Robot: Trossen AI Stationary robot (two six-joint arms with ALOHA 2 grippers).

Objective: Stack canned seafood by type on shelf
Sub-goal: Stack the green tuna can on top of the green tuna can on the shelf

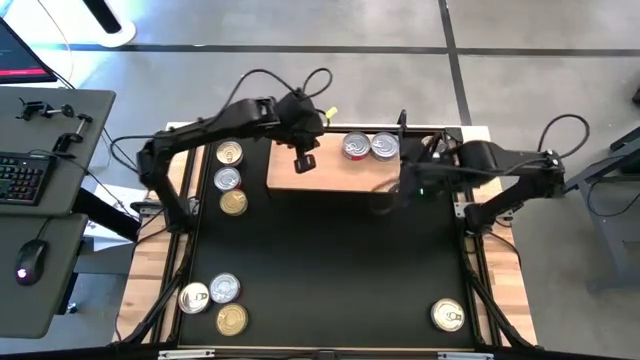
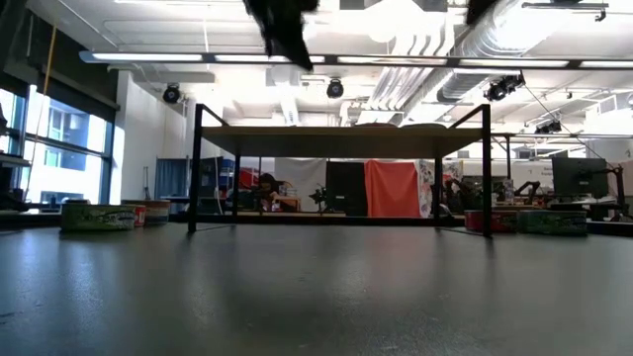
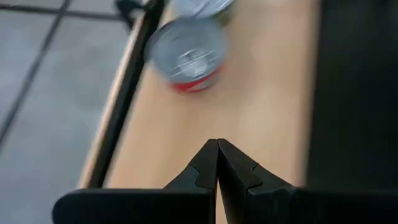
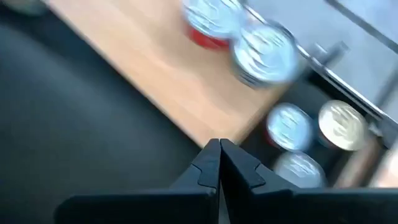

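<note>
The shelf (image 1: 330, 172) is a light wooden board on thin black legs at the far side of the black mat; the low view shows it edge-on (image 2: 341, 133). Two cans of seafood (image 1: 356, 147) (image 1: 385, 146) stand side by side on its right half; the nearer one in the left wrist view has a red side (image 3: 186, 56). My left gripper (image 3: 217, 152) hangs shut and empty above the shelf's left part (image 1: 305, 160). My right gripper (image 4: 219, 152) is shut and empty above the shelf's near right corner (image 1: 408, 183).
Three cans (image 1: 229, 153) (image 1: 227, 179) (image 1: 233, 203) stand in a row on the mat left of the shelf. Three more (image 1: 224, 288) sit at the near left and one (image 1: 448, 315) at the near right. Further cans (image 4: 289, 124) (image 4: 341, 124) lie past the shelf's right end.
</note>
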